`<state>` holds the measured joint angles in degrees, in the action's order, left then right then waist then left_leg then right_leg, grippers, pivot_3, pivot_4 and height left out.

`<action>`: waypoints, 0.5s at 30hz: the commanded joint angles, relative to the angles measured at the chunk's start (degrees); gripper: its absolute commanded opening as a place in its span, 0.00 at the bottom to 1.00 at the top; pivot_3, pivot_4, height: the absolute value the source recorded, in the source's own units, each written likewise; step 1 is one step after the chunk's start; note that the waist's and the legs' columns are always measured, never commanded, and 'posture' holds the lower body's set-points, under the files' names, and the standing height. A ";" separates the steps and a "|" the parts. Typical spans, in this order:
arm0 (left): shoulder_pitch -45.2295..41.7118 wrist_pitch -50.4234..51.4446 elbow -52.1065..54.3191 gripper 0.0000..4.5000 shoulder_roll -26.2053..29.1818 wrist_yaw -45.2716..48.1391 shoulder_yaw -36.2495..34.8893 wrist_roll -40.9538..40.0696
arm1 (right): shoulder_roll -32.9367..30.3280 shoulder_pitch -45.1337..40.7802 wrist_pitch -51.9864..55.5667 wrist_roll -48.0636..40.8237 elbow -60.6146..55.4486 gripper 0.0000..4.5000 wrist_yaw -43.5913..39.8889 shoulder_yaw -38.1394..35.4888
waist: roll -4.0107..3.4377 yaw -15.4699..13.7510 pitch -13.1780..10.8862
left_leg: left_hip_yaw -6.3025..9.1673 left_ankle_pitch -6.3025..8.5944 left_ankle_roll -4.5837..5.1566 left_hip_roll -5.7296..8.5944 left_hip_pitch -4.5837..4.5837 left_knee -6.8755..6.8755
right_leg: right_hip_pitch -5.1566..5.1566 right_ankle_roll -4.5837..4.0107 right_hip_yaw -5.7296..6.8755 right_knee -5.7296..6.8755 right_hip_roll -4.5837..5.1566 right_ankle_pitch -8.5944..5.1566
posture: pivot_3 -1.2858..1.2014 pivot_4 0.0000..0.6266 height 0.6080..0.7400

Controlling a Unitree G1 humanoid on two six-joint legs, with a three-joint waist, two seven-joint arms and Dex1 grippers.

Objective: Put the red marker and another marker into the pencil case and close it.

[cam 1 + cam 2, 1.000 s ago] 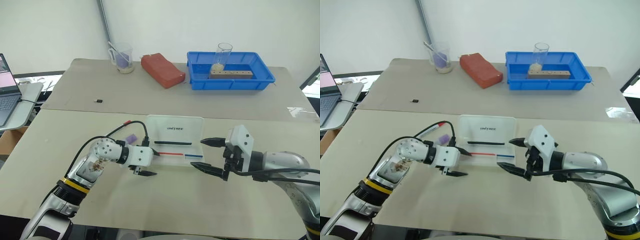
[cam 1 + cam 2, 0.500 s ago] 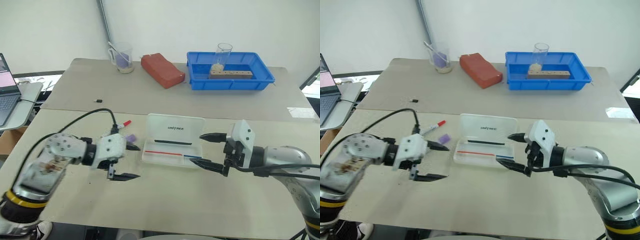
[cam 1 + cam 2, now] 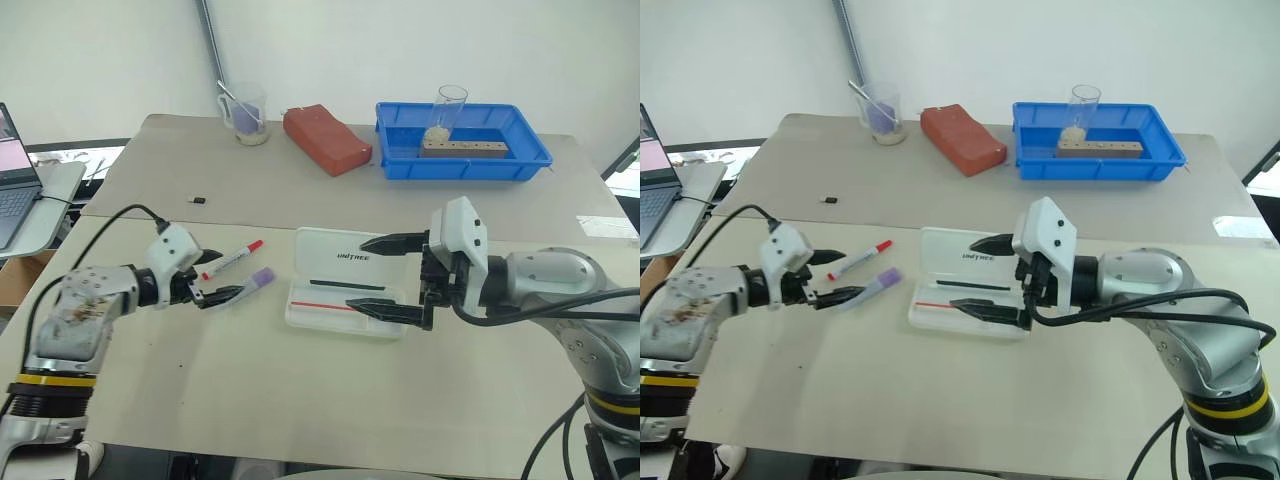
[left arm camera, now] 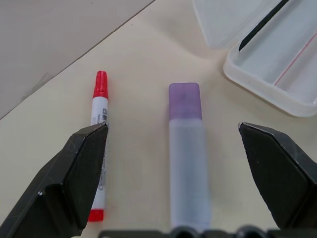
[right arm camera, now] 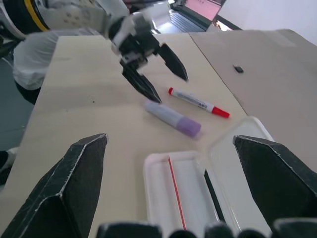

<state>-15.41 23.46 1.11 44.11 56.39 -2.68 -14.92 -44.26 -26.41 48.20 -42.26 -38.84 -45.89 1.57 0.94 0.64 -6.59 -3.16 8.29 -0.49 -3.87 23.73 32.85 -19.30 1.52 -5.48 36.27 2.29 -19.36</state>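
Left wrist view looks down between the left gripper's (image 4: 178, 171) two black fingers, spread wide and grasping nothing. The lavender marker (image 4: 187, 153) lies on the table (image 4: 148, 44) in the gap between them, its purple cap pointing away from the wrist. The red marker (image 4: 99, 134) lies beside the finger (image 4: 74, 183) on one side, partly hidden behind its tip, and a corner of the open pencil case (image 4: 267, 84) sits just past the other finger.

Right wrist view shows what that one hides: the whole left gripper from the front, its fingertips just short of the lavender marker's pale end, with the red marker beyond it. The right gripper's (image 5: 168, 163) own fingers frame this, wide apart and empty, with the case's tray below and between them.

Head views give the wider layout. The right gripper (image 3: 375, 275) hangs over the case, released, one finger above the lid and the other above the tray. The case holds a thin black pen (image 3: 345, 285) and a thin red pen (image 3: 322, 306); both markers are outside it, to its left. Further back stand a blue tray (image 3: 530, 158) with a glass (image 3: 445, 110) and a wooden block (image 3: 462, 148) in it, a red brick-like block (image 3: 325, 140) and a clear cup (image 3: 245, 115).
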 commanded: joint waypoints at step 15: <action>-13.02 -14.86 -26.36 0.99 -2.77 -4.18 0.21 5.99 | 1.27 -4.24 0.54 -0.58 1.06 1.00 1.54 0.47 | -0.01 0.10 0.02 | -0.01 0.00 0.00 0.02 -0.04 -0.01 | 0.00 0.00 0.02 0.05 -0.02 0.00 | 0.52 0.24 1.00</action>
<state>-27.06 10.50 -23.24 41.17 51.85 -1.99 -9.14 -43.35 -29.25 48.41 -41.91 -37.39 -44.93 2.93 0.93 0.74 -6.58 -3.16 8.29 -0.49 -3.86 23.69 32.84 -19.31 1.52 -5.45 36.32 2.25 -19.36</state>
